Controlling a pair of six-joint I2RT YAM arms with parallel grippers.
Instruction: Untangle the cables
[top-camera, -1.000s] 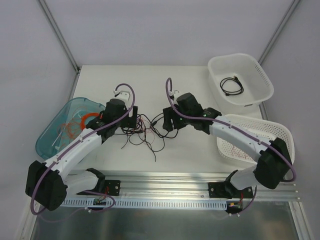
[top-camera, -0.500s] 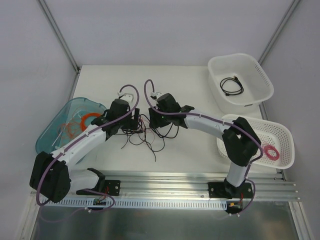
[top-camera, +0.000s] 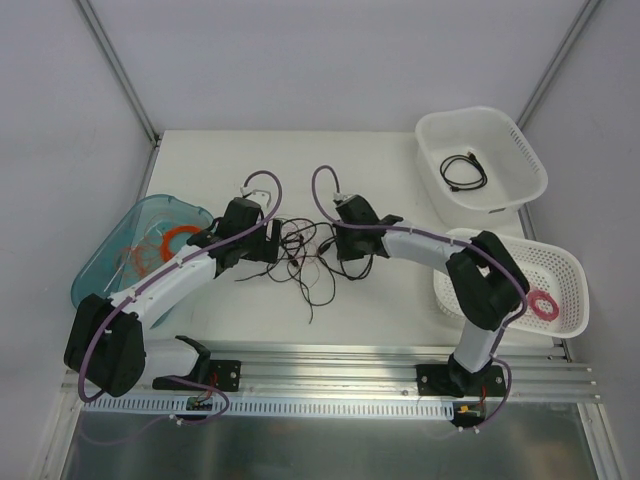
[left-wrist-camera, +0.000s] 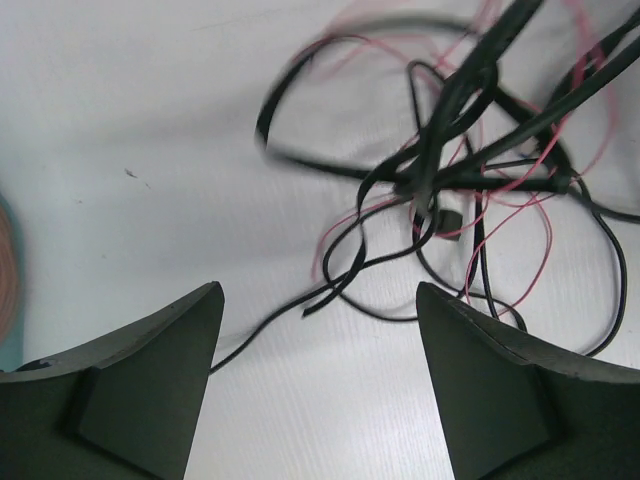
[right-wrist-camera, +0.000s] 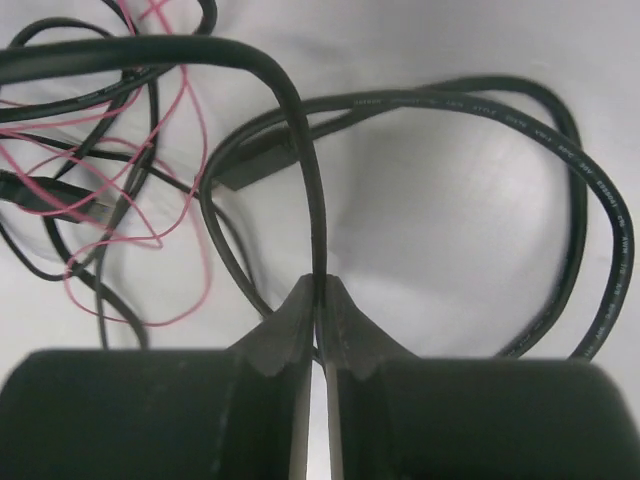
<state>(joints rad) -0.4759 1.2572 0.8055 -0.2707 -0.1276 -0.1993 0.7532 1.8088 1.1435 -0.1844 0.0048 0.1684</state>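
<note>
Cables (top-camera: 300, 258): one black strand pinched by right gripper (right-wrist-camera: 318, 290), left gripper (left-wrist-camera: 318, 300) spread, holding nothing; risk of dragging or tightening whole tangle.

Black round plastic-jacketed cable (right-wrist-camera: 603, 225): pale lettering printed along the jacket, too small to read
Elsewhere: nothing legible

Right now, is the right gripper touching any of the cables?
Touching. The right wrist view shows the right gripper closed on a black cable, with the strand pinched between its fingertips.
</note>
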